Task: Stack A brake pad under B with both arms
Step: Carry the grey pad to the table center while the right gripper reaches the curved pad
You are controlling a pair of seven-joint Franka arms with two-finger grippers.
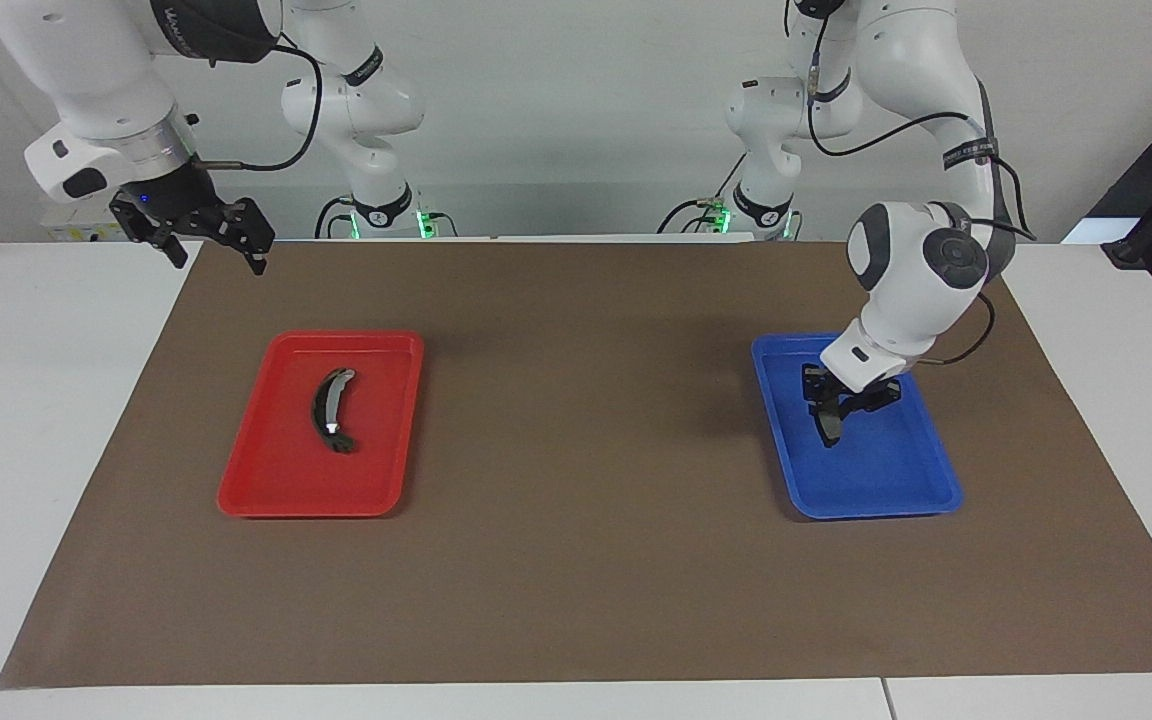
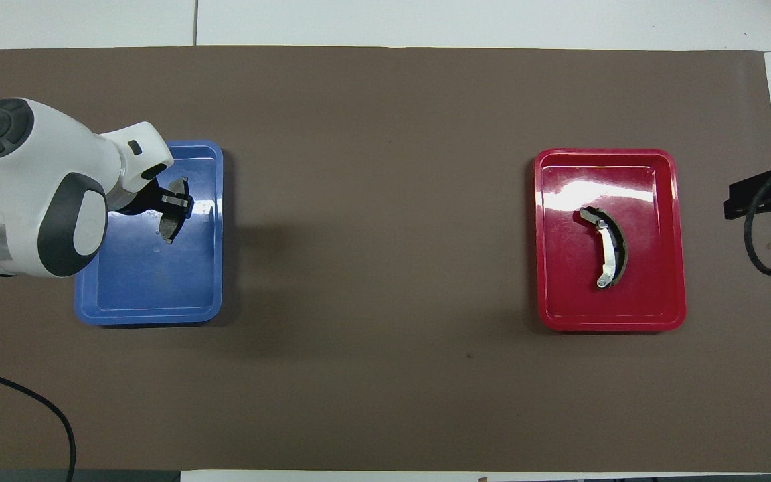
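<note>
Brown mat [image 1: 576, 560] covers the table. Left hand [image 1: 829, 425] grips the A brake pad [image 1: 826, 422] in the blue tray [image 1: 896, 490]. B [image 1: 333, 410] lies in the red tray [image 1: 276, 480]. Right hand [image 1: 216, 245] waits wide over the mat's edge.

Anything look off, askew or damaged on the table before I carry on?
Nothing stands out. The left claw is shut on the small brake pad in the blue tray. The longer brake shoe lies intact in the red tray. The right claw waits raised, open.
</note>
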